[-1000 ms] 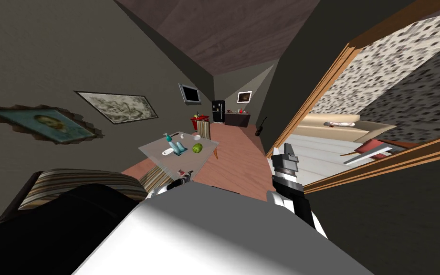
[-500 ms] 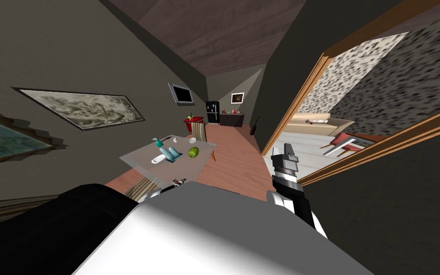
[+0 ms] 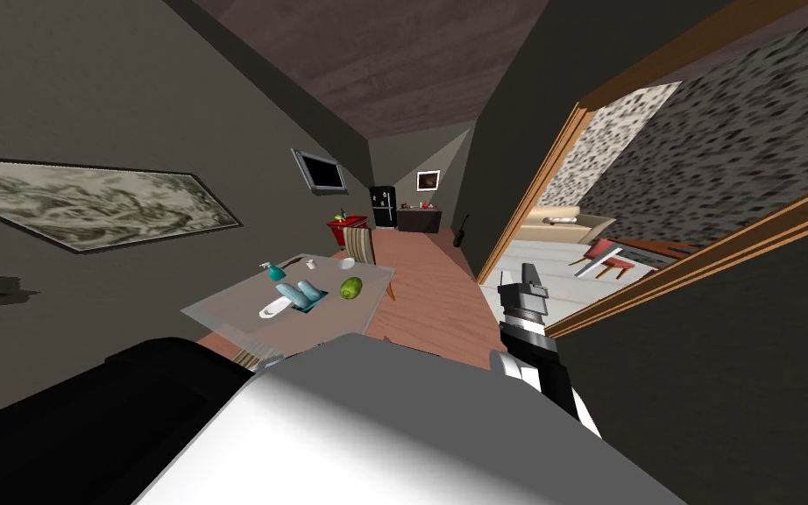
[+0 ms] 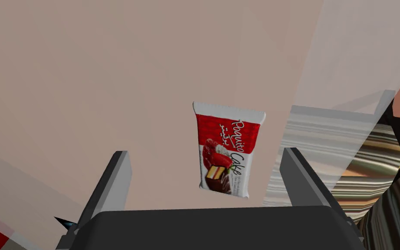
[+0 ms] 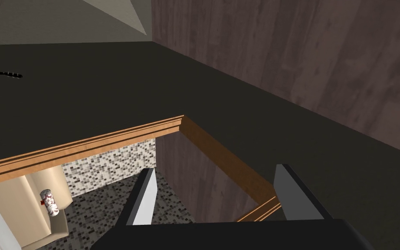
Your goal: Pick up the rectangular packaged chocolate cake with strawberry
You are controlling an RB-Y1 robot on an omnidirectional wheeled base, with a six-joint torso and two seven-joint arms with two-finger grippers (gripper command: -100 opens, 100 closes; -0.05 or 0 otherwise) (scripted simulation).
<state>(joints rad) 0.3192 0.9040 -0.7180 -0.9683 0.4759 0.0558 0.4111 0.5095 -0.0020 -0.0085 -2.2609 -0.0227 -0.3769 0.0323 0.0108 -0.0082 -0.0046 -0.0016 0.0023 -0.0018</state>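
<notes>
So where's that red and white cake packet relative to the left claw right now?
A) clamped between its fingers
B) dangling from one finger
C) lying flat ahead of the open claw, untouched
C: the cake packet lies flat on the pale surface, apart from both fingers of the open left claw.

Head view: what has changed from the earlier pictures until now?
The whole view has shifted, so I moved: the table now sits nearer and further left, the wall painting slid left. Nothing was grasped or released. The right gripper stayed raised, fingers open; the left gripper is open, facing the cake packet on the table.
</notes>
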